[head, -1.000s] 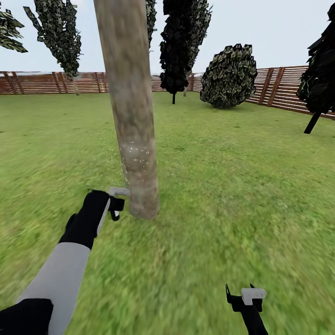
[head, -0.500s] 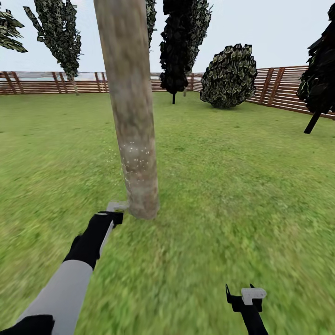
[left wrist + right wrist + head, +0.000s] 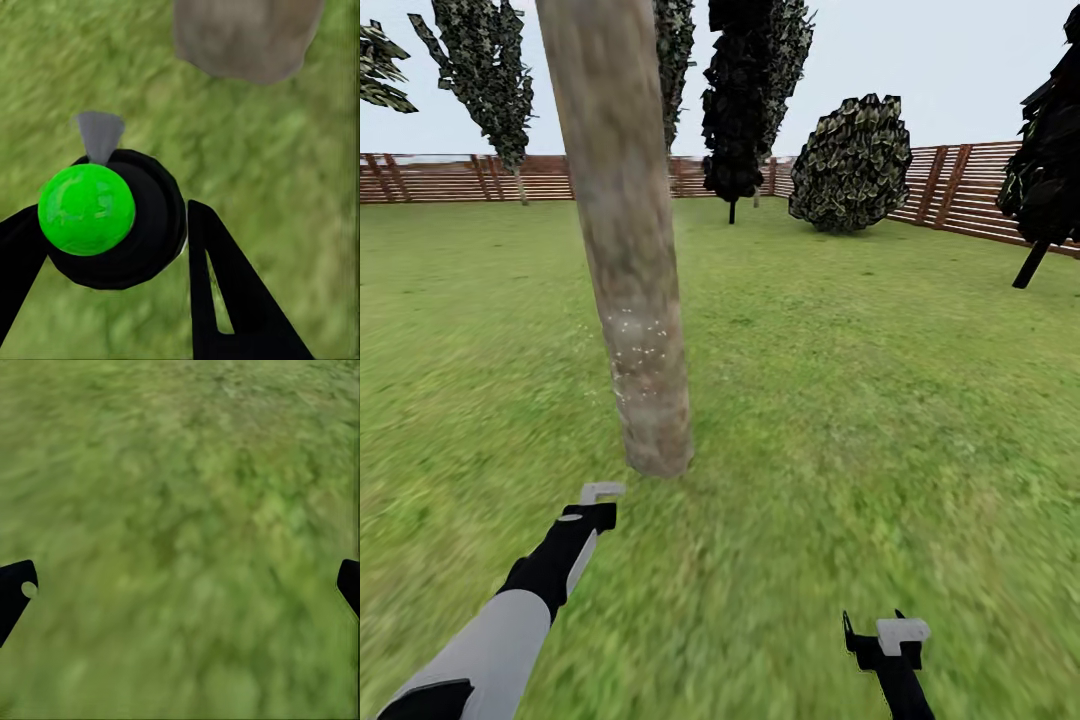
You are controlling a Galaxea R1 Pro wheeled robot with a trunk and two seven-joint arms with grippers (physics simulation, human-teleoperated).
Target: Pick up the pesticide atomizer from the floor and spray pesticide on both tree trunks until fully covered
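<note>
Moved: left end effector (image 3: pixel 598 500) dropped back from tree trunk (image 3: pixel 630 300)
Left: clamped on pesticide atomizer (image 3: pixel 105 221), near trunk base
Right end effector (image 3: pixel 880 640): spread, empty
Risk: spray falls short, upper trunk uncovered

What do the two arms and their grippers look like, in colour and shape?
The left arm has a light grey forearm between black segments. The right arm shows as a slim black link. Each ends in a black gripper with a pale grey bracket: left gripper, right gripper. The jaws are black, tapering wedges.
</note>
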